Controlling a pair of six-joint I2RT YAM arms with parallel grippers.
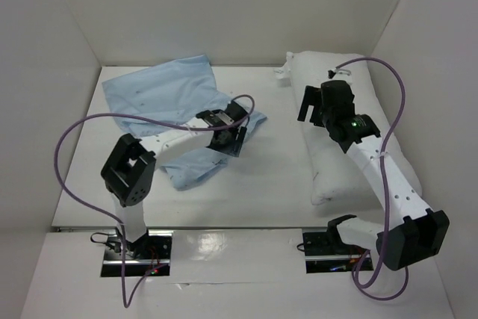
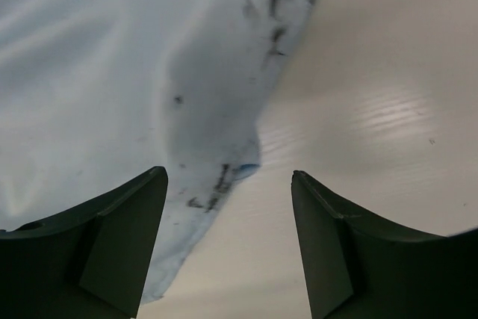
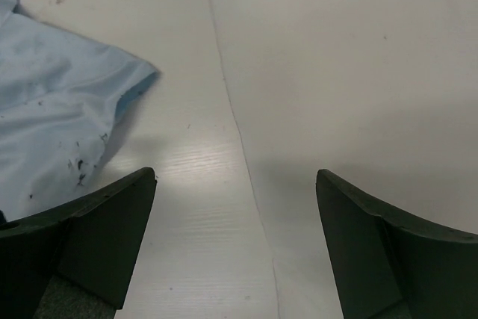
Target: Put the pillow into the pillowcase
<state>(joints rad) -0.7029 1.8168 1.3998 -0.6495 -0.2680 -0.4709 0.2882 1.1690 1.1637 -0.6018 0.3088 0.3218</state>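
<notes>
Pillow (image 1: 328, 175), plump and white, lies along the right side of the table (image 1: 261, 184) under the right arm, with the right gripper (image 1: 308, 106) at its left edge. The pale blue pillowcase (image 1: 160, 91) sprawls at left beneath the left gripper (image 1: 228, 140). Left wrist view: jaws apart over the pillowcase's edge, gripping nothing. Right wrist view: jaws apart and empty above the pillow's left edge, a pillowcase corner at left.

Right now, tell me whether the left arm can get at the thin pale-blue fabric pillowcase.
Probably yes: the left pincer hangs open over the edge of the thin pale-blue fabric pillowcase, with nothing visible between them.
</notes>
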